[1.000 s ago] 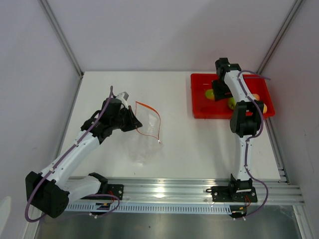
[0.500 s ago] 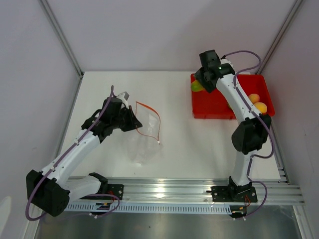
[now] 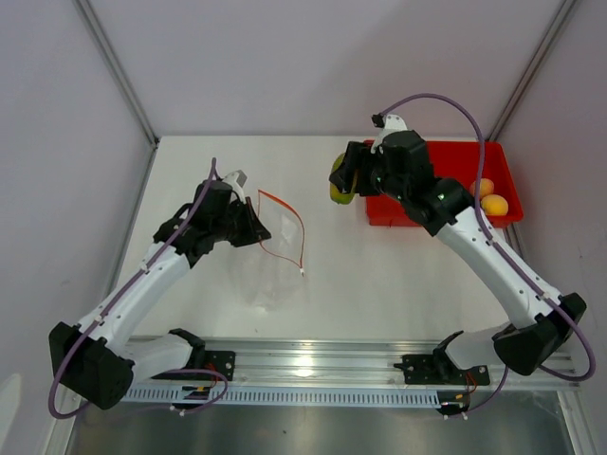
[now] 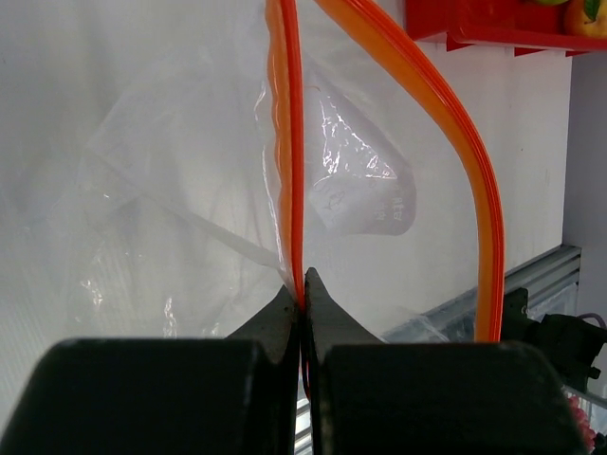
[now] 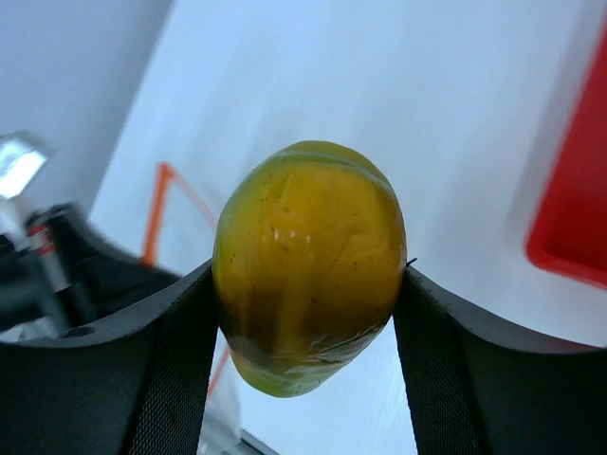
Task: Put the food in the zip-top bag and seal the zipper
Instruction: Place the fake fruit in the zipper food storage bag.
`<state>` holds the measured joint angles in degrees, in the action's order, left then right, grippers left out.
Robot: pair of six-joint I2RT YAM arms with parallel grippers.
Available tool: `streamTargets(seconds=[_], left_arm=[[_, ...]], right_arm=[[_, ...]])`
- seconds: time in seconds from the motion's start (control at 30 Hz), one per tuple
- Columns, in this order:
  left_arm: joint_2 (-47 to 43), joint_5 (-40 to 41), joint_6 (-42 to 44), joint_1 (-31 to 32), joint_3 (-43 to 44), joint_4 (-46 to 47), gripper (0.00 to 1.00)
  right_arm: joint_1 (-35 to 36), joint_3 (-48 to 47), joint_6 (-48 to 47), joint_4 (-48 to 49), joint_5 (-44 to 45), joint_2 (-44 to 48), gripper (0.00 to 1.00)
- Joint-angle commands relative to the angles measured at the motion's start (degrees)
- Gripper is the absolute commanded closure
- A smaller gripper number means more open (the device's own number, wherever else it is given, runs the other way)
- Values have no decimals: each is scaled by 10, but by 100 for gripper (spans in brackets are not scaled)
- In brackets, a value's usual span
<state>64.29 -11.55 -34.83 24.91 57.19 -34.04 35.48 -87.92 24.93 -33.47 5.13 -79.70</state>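
Observation:
The clear zip-top bag is held up over the white table with its orange-red zipper gaping open. My left gripper is shut on one side of the zipper strip; the other side arcs away, so the mouth stands open. My right gripper is shut on the yellow-green mango and holds it in the air between tray and bag; the mango fills the right wrist view. Two orange-yellow fruits lie in the red tray. The green apple is hidden.
The red tray stands at the back right, partly covered by my right arm. Its edge shows in the right wrist view and the left wrist view. An aluminium rail runs along the near table edge.
My right arm has lifted the mango out of the red tray and carried it left, past the tray's left edge toward the bag. The left gripper and bag have held still.

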Motion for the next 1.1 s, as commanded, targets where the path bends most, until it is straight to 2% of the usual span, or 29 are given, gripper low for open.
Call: streamTargets(seconds=[0.0, 0.13, 0.4, 0.63, 0.77, 0.8, 0.87, 0.9, 0.97, 1.03, 1.07], left_arm=[[7, -21, 13, 2, 26, 0, 99], [11, -33, 12, 2, 28, 1, 99], [18, -51, 13, 2, 36, -2, 100], [8, -62, 11, 2, 35, -2, 99], [7, -68, 8, 2, 31, 3, 99], [6, -68, 8, 2, 32, 3, 100], [6, -67, 10, 2, 30, 3, 100], [6, -67, 10, 2, 28, 3, 99], [6, -67, 9, 2, 28, 3, 99], [7, -66, 9, 2, 28, 4, 99], [7, -66, 9, 2, 28, 4, 99]], right_arm=[[29, 0, -67, 51, -124, 15, 100], [107, 2, -83, 66, -122, 10, 100], [153, -11, -79, 90, -122, -53, 99], [162, -30, -88, 75, -99, -96, 82], [164, -38, -86, 66, -91, -115, 60], [167, -44, -85, 61, -78, -121, 49], [171, -49, -89, 59, -71, -121, 41], [174, -51, -91, 56, -61, -121, 30], [176, -55, -94, 53, -59, -121, 22], [177, -55, -94, 50, -53, -116, 20], [177, -55, -94, 47, -52, -116, 1]])
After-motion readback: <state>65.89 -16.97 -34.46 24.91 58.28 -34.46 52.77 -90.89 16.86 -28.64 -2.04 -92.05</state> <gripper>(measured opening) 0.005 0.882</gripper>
